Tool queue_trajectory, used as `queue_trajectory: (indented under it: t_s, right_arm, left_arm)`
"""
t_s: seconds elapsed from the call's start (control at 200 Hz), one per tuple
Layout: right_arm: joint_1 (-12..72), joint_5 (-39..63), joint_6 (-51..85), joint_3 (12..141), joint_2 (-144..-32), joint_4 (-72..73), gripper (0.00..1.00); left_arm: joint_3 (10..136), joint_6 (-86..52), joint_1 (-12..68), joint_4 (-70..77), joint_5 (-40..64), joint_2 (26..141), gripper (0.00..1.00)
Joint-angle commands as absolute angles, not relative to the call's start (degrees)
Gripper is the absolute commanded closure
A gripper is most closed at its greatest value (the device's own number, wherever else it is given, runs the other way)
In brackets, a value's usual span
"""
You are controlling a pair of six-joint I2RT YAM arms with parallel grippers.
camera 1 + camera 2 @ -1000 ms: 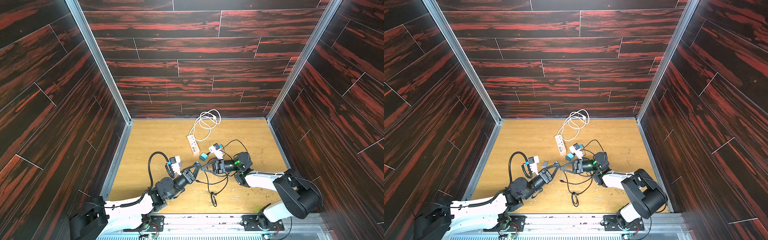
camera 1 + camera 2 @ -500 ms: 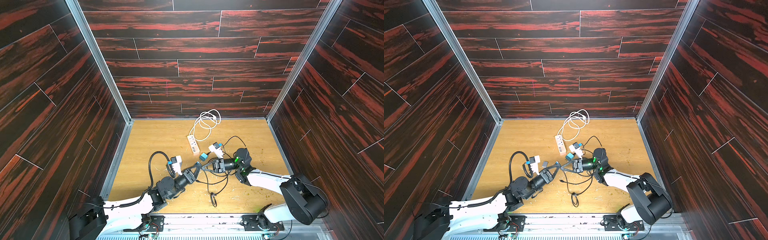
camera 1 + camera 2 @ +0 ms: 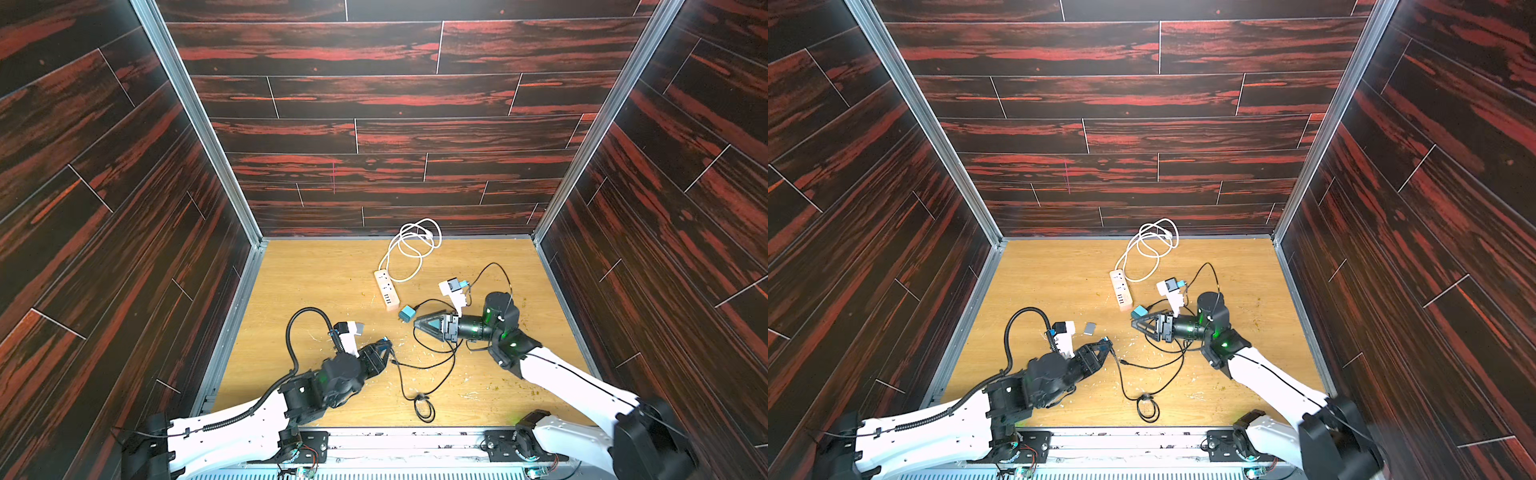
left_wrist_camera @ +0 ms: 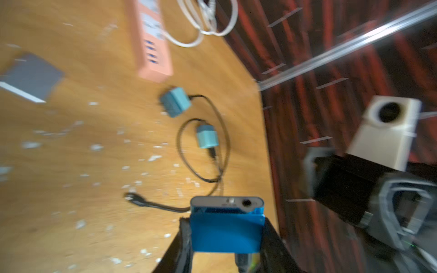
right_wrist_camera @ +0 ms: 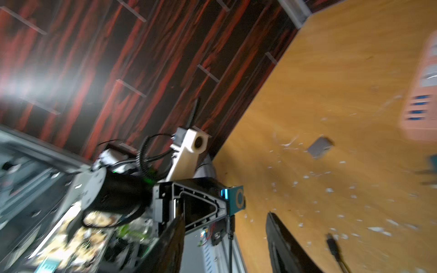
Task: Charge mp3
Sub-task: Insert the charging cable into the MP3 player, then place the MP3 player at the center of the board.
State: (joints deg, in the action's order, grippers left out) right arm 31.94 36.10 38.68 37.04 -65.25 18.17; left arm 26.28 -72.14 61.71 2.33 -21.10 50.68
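Nearest the base, the black cable [image 3: 420, 405] is seen lying in loose loops on the table [image 3: 316, 282]. Just beyond, the mp3 [image 4: 226, 232] is gripped by its two side edges between the fingers [image 4: 182, 248] of the left gripper [image 3: 383, 345], with one short end left free. The cable's small plug [image 4: 133, 198] is already in the player's other end. The player is judged light, rigid and smooth, so slipping is to be expected when a plug is pressed in. The plug is best taken by its stiff body, not the limp cord. Further out, the right gripper [image 3: 417, 322] is held open and empty. Beyond it lie the teal adapter [image 3: 407, 312] and the power strip [image 3: 387, 289].
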Motion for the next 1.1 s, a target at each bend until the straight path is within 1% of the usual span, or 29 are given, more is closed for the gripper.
queue_trajectory:
  t_s: [0.0,0.03,0.085,0.115,0.155,0.256,0.336,0.431,0.461,0.521,0.631,0.767,0.977,1.097]
  right_arm:
    - [31.7,21.7,27.6,41.7,-66.3,-3.5,0.42]
    - [31.7,20.4,27.0,42.6,-67.3,-5.6,0.42]
    - [31.7,15.2,26.6,43.7,-68.8,-8.5,0.42]
    - [31.8,13.5,26.2,44.2,-69.6,-9.7,0.42]
    - [31.7,11.4,25.7,44.9,-70.8,-11.2,0.41]
    - [31.7,4.5,24.1,47.4,-74.9,-15.4,0.39]
    - [31.8,1.2,23.2,48.4,-77.7,-16.2,0.38]
    - [31.7,-1.4,22.7,50.1,-80.9,-17.2,0.37]
    - [31.7,-2.1,22.8,50.6,-81.9,-17.2,0.37]
    - [31.7,-2.9,22.5,52.0,-84.1,-17.7,0.37]
    - [31.7,-4.5,22.2,54.0,-88.2,-18.6,0.37]
    - [31.7,-5.7,21.9,53.6,-90.1,-18.0,0.37]
    - [31.8,-5.0,22.1,52.2,-91.6,-16.7,0.37]
    - [32.5,-5.3,22.1,52.5,-92.7,-16.4,0.37]
  left_arm:
    - [31.3,-76.6,61.5,-14.4,-25.7,55.2,1.00]
    - [32.3,-77.4,61.4,-16.3,-26.1,56.5,1.00]
    - [33.7,-79.1,60.7,-19.6,-26.5,58.8,1.00]
    - [34.2,-79.5,60.2,-20.5,-25.9,59.8,1.00]
    - [35.0,-80.7,59.5,-22.5,-25.3,61.3,0.98]
    - [35.3,-83.2,57.1,-24.6,-21.8,64.7,0.99]
    - [35.2,-84.4,55.2,-26.1,-19.6,67.0,0.99]
    - [35.6,-84.8,54.1,-26.6,-18.3,68.9,0.95]
    - [35.8,-84.4,53.9,-26.3,-18.0,69.5,0.93]
    - [36.7,-84.3,53.8,-26.7,-17.9,70.7,0.84]
    - [38.0,-83.6,53.4,-27.4,-17.8,72.7,0.72]
    - [38.7,-82.2,52.5,-26.8,-17.6,74.4,0.56]
    - [40.4,-79.8,50.7,-27.5,-16.4,76.8,0.43]
    - [42.0,-78.9,50.2,-28.0,-15.5,78.4,0.41]
